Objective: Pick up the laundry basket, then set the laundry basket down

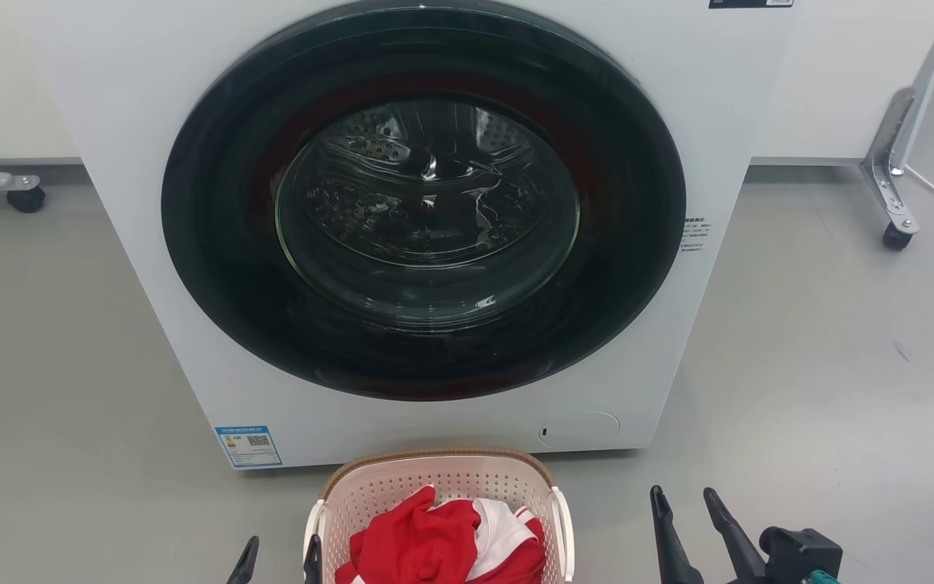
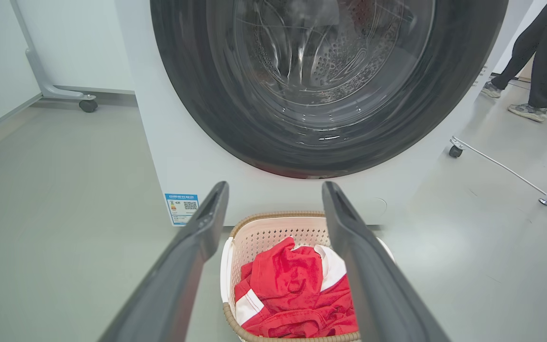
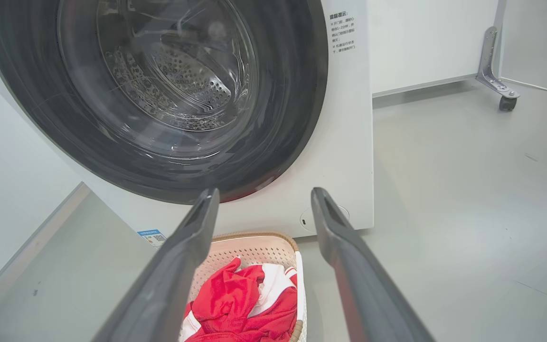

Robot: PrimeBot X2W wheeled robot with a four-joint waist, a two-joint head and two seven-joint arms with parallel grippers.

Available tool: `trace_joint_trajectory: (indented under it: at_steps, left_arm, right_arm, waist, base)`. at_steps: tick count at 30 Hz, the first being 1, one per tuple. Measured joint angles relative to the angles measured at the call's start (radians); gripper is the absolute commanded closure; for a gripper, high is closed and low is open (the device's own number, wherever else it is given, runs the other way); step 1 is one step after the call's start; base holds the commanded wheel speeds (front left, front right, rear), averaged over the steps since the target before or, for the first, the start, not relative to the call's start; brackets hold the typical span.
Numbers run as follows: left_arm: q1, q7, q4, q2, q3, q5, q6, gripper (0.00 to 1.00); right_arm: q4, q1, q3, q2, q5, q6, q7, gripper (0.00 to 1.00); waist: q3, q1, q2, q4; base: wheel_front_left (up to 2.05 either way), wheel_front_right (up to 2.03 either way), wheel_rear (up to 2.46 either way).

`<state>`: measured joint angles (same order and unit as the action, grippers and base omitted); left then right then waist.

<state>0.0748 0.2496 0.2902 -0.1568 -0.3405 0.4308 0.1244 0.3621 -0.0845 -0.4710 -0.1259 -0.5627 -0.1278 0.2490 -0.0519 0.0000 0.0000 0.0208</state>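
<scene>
Left fingers (image 1: 313, 564) and right fingers (image 1: 668, 539) gape wide, empty, either side of the laundry basket (image 1: 443, 457)

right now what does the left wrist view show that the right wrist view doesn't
Left wrist view: a person's dark-trousered legs standing at top right, plus the left gripper, open. Right wrist view: a clear column of printed text on the washer's front, plus the right gripper, open. Both: the white front-loading washing machine, the pale pink perforated plastic laundry basket with red and white clothes, and the blue sticker.
</scene>
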Motion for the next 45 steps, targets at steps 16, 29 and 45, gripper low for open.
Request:
trace_joint_trajectory:
  at_steps: [16,29,45]
  left_arm:
    - [0.039,0.000,-0.080,0.017,0.072,-0.076,0.000,0.00]
    - [0.044,0.000,-0.105,0.028,0.087,-0.113,0.000,0.00]
    - [0.062,-0.002,-0.081,0.035,0.099,-0.134,-0.001,1.00]
  right_arm:
    - [-0.121,0.086,0.114,0.038,0.138,0.000,0.000,0.00]
    - [-0.159,0.100,0.140,0.053,0.190,0.000,0.000,0.00]
    - [-0.130,0.130,0.146,0.062,0.202,0.000,-0.002,1.00]
  waist:
    - [-0.002,0.0000,0.0000,-0.002]
    - [0.005,0.0000,0.0000,0.003]
    - [0.009,0.0000,0.0000,0.004]
  base:
    - [0.00,0.00,0.00]
    - [0.00,0.00,0.00]
    - [0.00,0.00,0.00]
